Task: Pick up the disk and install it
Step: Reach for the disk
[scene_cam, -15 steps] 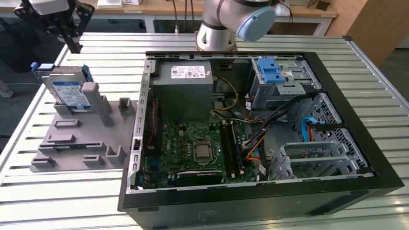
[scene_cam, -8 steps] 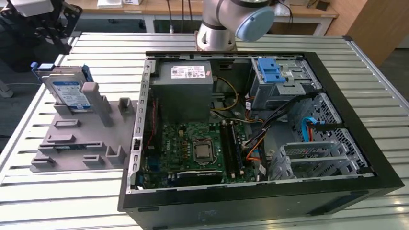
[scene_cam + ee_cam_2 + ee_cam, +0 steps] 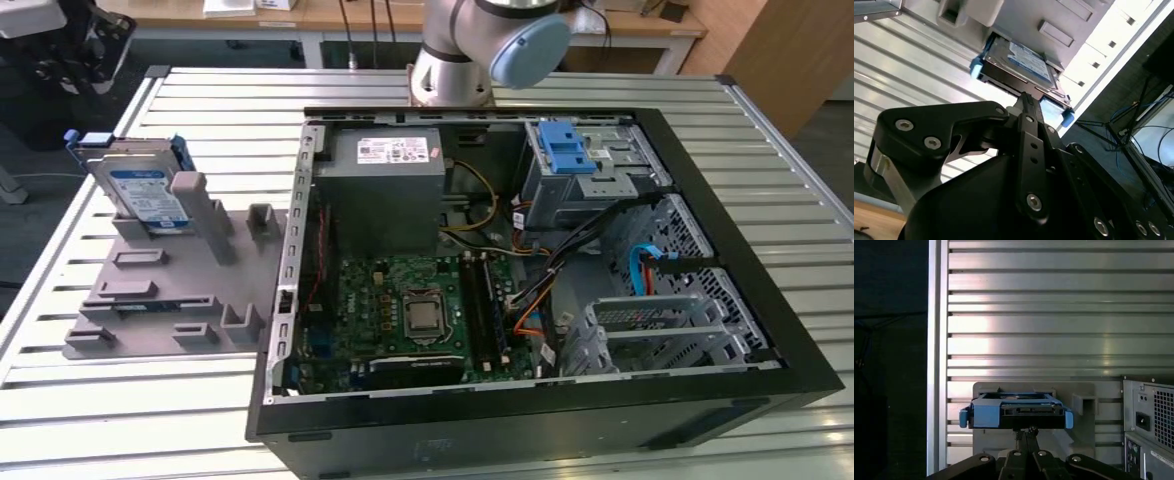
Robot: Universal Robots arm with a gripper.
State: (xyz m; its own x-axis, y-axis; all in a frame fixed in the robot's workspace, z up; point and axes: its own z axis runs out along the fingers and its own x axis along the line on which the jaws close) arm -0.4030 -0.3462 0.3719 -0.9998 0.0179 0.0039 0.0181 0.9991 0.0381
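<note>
While upright, disk (image 3: 140,190) on slatted metal table (image 3: 134,400).

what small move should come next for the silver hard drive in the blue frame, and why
Probably ease the gripper straight toward the silver rectangular disk in its blue plastic frame. Both wrist views show it lined up with the middle of the disk's edge; in the exterior view the disk stands ungripped in the grey holder.

I count one disk (image 3: 144,190), one grey holder plate (image 3: 160,300), one open computer case (image 3: 534,425) and one slatted table (image 3: 200,90). Inside that case I count one grey power-supply box (image 3: 387,170), one green mainboard (image 3: 394,295) and one blue ridged latch (image 3: 567,150). Of claws (image 3: 1024,432) I have one.
</note>
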